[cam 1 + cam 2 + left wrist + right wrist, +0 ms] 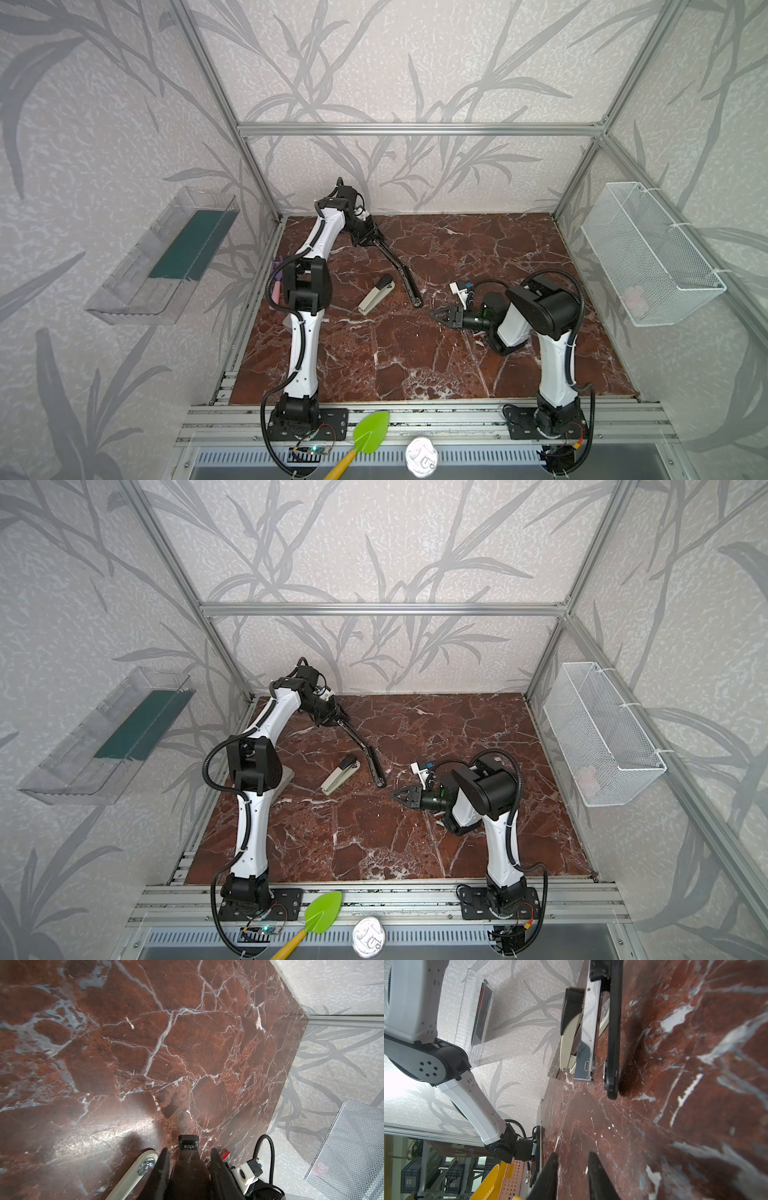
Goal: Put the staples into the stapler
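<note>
Left hand [371, 241] is pinching open the all-black desk stapler [411, 286]; right hand [436, 314] is hovering spread, empty; staples unseen, loading probably remaining.

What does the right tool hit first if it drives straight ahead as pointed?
Likely the near end of the stapler, at its silver rail; bare marble lies between. Depth unclear: a miss would reach the beige stapler.

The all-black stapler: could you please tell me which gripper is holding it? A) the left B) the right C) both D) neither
A: the left gripper has its fingers closed on the far end of the opened black stapler, while the right gripper sits apart from it with nothing between its fingers.
</note>
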Controlling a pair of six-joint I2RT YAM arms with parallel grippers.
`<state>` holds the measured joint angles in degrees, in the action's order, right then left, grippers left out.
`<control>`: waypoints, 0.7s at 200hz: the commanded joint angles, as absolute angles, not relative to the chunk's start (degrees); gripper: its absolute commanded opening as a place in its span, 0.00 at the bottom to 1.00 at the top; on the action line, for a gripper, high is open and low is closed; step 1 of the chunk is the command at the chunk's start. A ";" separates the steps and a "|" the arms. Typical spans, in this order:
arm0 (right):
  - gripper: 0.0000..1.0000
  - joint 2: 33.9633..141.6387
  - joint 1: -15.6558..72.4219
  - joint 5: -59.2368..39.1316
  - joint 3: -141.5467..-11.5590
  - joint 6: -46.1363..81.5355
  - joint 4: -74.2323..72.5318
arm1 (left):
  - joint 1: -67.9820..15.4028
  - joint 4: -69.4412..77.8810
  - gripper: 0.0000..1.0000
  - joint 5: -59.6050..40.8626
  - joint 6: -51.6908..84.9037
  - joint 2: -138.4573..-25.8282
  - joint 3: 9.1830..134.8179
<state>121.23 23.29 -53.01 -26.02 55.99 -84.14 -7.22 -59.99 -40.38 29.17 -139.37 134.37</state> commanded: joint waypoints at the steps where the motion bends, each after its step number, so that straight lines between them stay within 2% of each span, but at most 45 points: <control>1: 0.29 123.63 22.45 -50.54 -23.56 54.68 -70.71 | -7.86 -60.62 0.00 -41.78 29.95 -140.14 136.75; 33: 0.36 114.07 22.96 -45.93 -24.86 50.39 -58.00 | -8.19 -60.64 0.00 -41.54 30.96 -139.45 136.85; 81: 0.44 95.58 27.16 -26.66 -38.74 30.73 -11.59 | -9.05 -61.17 0.00 -40.32 31.53 -137.70 136.79; 111: 0.49 94.85 31.65 -15.93 -50.11 20.84 4.51 | -9.31 -61.26 0.00 -40.16 31.81 -137.54 136.80; 140: 0.50 99.66 36.63 -9.27 -59.00 16.27 11.49 | -9.47 -61.08 0.00 -40.03 32.33 -137.58 136.84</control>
<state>95.98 33.04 -19.11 -53.71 24.51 -3.77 -9.08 -59.81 -38.94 31.05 -140.16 134.76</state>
